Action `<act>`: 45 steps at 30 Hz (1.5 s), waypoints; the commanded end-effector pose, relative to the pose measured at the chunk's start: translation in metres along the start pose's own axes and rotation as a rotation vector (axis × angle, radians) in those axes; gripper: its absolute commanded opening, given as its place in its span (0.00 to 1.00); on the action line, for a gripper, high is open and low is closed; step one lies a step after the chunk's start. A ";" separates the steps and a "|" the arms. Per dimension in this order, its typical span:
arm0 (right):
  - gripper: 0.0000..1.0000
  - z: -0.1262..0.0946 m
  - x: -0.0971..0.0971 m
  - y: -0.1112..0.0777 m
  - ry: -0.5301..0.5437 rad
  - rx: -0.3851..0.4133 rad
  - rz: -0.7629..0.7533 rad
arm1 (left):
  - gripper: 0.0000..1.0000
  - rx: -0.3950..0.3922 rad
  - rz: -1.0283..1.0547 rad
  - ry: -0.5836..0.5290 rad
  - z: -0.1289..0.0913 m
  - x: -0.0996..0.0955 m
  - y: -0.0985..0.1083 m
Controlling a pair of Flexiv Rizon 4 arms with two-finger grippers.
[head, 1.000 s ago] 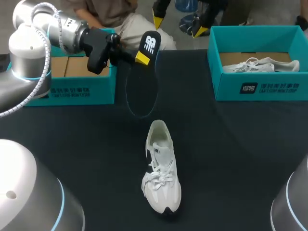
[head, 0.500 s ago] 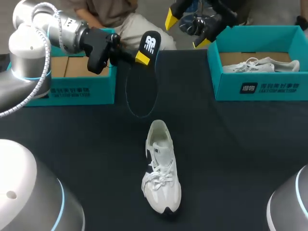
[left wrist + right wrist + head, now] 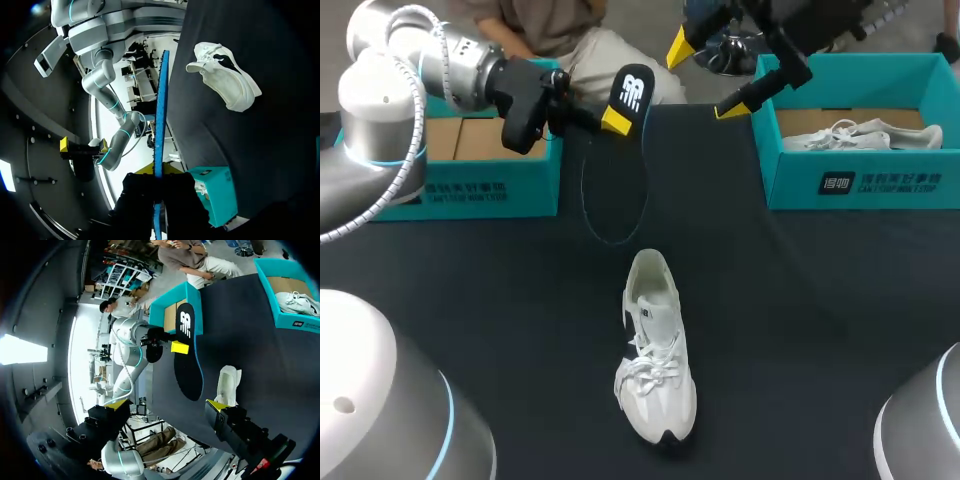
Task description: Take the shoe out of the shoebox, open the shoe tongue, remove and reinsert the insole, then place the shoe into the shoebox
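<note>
Black insole [image 3: 632, 90] is gripped by the left gripper [image 3: 617, 118], while the right gripper [image 3: 710, 75] is spread wide open.

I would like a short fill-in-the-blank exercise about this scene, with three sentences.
1. The left jaws are shut on the ___.
2. The right jaws are ___.
3. One shoe lies in the ___ box.
Missing words: insole; open; right.
</note>
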State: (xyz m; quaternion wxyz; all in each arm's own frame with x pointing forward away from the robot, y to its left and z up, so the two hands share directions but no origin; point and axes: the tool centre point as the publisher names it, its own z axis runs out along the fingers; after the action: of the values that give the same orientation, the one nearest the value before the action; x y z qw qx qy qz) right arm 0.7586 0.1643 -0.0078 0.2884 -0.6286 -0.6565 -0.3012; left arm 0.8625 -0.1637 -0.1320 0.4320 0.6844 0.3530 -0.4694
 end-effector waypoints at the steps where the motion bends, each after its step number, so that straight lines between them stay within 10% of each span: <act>1: 1.00 -0.002 0.004 -0.001 -0.019 -0.001 0.003 | 0.00 -0.001 0.002 -0.001 0.000 0.001 0.000; 45: 1.00 -0.001 -0.018 0.018 0.118 -0.006 -0.139 | 0.00 -0.001 0.002 -0.001 0.000 0.001 0.000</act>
State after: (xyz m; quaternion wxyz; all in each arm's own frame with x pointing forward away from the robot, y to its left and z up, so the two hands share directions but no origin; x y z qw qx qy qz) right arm 0.7780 0.1551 -0.0125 0.2917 -0.5746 -0.6848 -0.3402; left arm 0.8626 -0.1636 -0.1319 0.4319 0.6845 0.3531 -0.4693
